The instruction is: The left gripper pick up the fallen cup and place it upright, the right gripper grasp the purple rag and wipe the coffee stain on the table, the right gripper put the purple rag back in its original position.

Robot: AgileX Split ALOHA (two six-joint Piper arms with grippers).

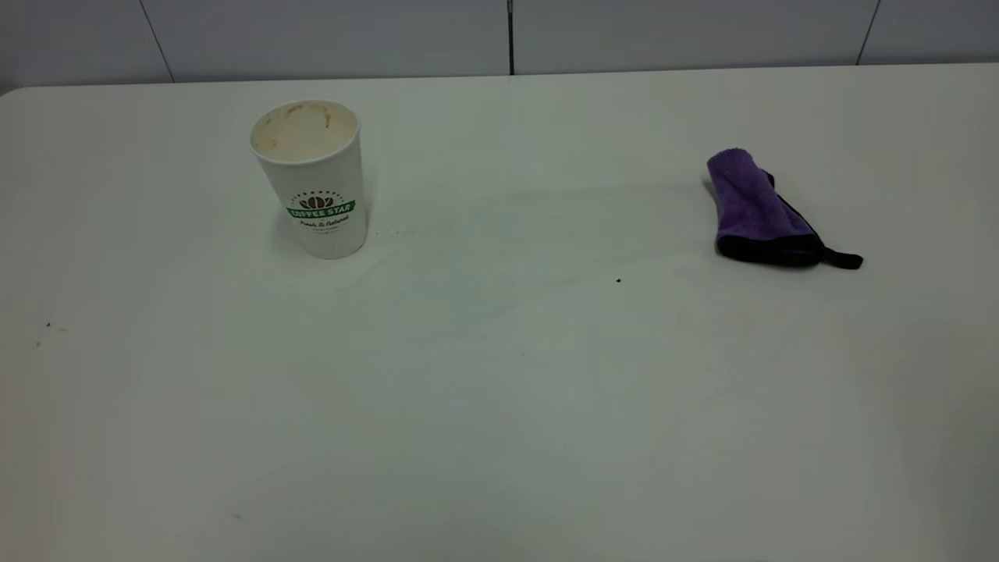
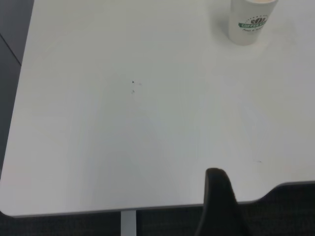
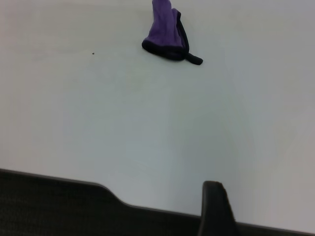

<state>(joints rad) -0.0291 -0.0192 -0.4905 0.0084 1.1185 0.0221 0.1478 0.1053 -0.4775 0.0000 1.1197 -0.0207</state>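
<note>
The white cup (image 1: 312, 183) with the green banner logo stands upright at the back left of the table (image 1: 499, 406), its mouth up and tan smears inside. It also shows in the left wrist view (image 2: 248, 22). The purple rag (image 1: 753, 207) lies bunched at the right, its black loop tab pointing right; it also shows in the right wrist view (image 3: 167, 32). No coffee stain shows, only a faint sheen mid-table. Neither arm is in the exterior view. The left gripper (image 2: 219, 206) and the right gripper (image 3: 214, 209) hang at the table's near edge, far from both things.
A tiny dark speck (image 1: 618, 279) lies left of the rag, and two more specks (image 1: 47, 325) lie near the left edge. A grey panelled wall runs behind the table. The table's near edge and rounded corner show in the left wrist view (image 2: 59, 212).
</note>
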